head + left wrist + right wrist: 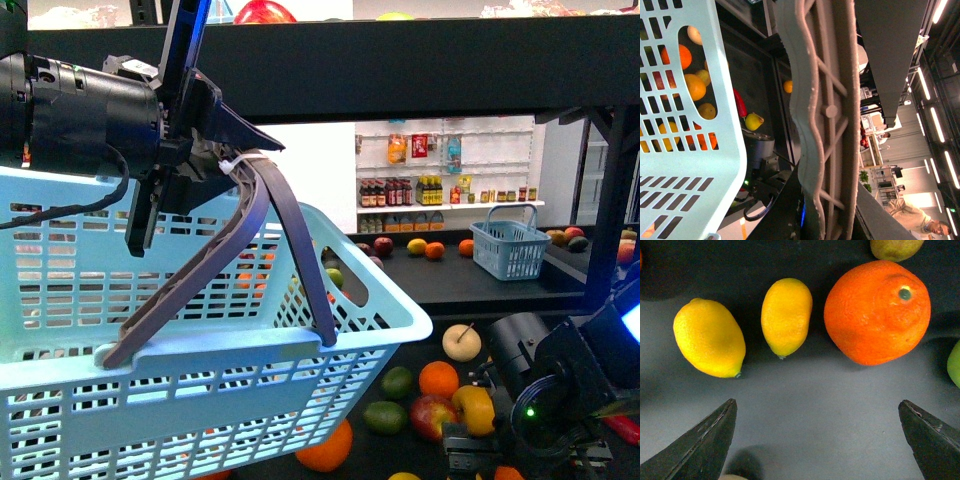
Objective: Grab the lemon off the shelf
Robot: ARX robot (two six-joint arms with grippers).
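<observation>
The dark tray of the shelf [815,410] carried a lemon [709,338], a smaller yellow fruit [786,316] and an orange [876,311] in a row. None touched.

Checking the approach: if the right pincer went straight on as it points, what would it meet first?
The right pincer, open, aims at the gap between the narrower yellow fruit and the orange, so it would probably meet both at about once. Depth is unclear.

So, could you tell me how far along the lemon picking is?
Done: the left gripper holds the basket by its handle. In hand: the right gripper hangs open over the shelf, the lemon just ahead of it. Left: closing on the lemon and lifting it out.
</observation>
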